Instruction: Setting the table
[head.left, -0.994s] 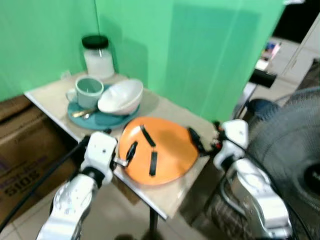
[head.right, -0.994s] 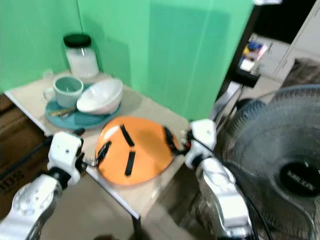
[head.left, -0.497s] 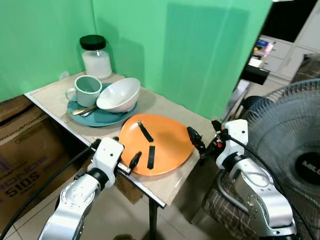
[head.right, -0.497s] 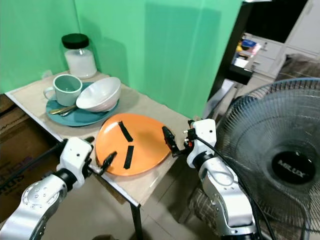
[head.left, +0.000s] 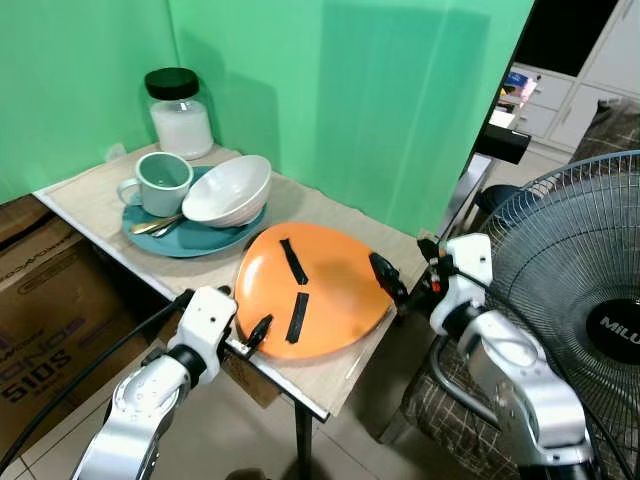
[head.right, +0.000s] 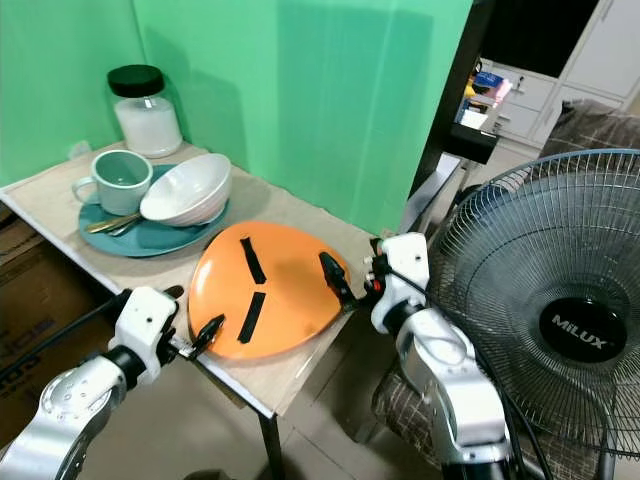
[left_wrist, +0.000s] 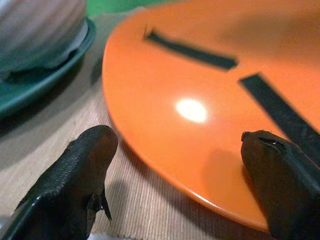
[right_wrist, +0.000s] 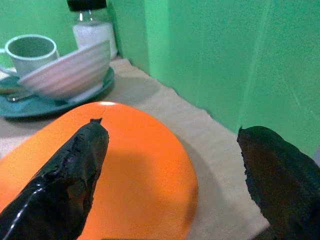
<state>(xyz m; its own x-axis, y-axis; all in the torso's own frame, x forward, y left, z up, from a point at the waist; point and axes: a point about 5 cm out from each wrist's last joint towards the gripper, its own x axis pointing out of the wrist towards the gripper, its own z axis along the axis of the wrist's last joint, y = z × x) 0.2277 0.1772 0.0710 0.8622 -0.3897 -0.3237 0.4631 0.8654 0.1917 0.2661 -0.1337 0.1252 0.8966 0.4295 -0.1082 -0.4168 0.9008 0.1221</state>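
An orange plate (head.left: 330, 285) with two black strips on it lies at the near right end of the small beige table (head.left: 315, 208). My left gripper (head.left: 250, 335) is open at the plate's near left rim. In the left wrist view one finger (left_wrist: 75, 175) is over the tabletop and the other is over the plate (left_wrist: 200, 100). My right gripper (head.left: 405, 272) is open at the plate's right rim. One of its fingers (right_wrist: 70, 175) is above the plate (right_wrist: 125, 165), and the other hangs past the table's edge.
A teal plate (head.left: 195, 242) at the table's far left holds a white bowl (head.left: 228, 190), a green cup (head.left: 165, 182) and a spoon (head.left: 152, 227). A lidded jar (head.left: 180, 100) stands behind. A floor fan (head.left: 590, 290) stands to the right and a cardboard box (head.left: 40, 300) to the left.
The camera has shifted and the picture has sharpened. My left gripper's finger has slipped back from over the plate to its near rim. The right gripper stays at the right rim.
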